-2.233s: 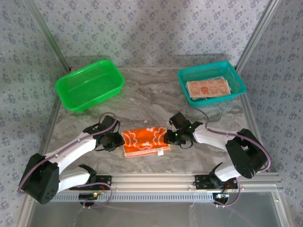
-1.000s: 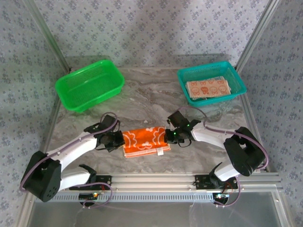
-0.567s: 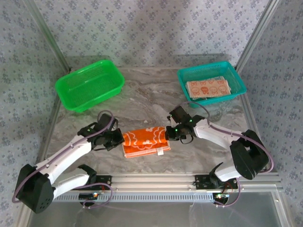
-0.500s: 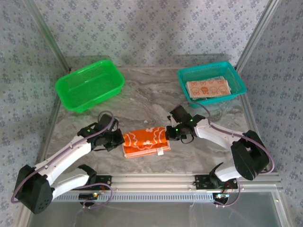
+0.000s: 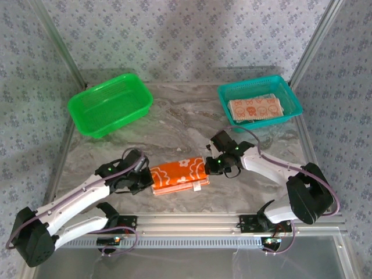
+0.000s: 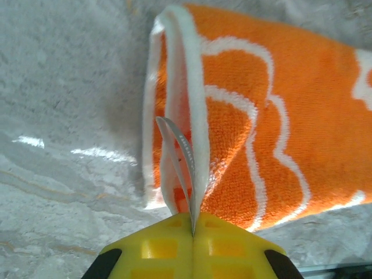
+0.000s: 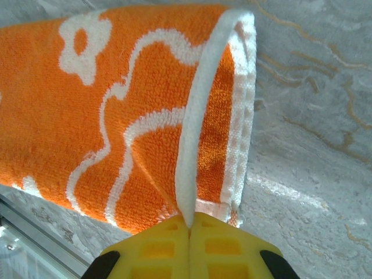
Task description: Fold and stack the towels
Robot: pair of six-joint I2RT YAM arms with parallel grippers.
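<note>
An orange towel with white flower and wavy outlines lies folded near the table's front middle. My left gripper is at its left end, and the left wrist view has the yellow fingers shut on the towel's white hem and grey label loop. My right gripper is at the right end, shut on the white hem, with the top layer of the towel lifted off the layer below. A folded cream towel with orange sun faces lies in the teal basket.
A green basket stands at the back left with nothing in it. The marble tabletop stretches between the baskets and the arms. An aluminium rail runs along the near edge, just below the towel.
Both grippers closed on the orange towel's ends. The left arm rose a little and the towel now looks narrower from back to front.
</note>
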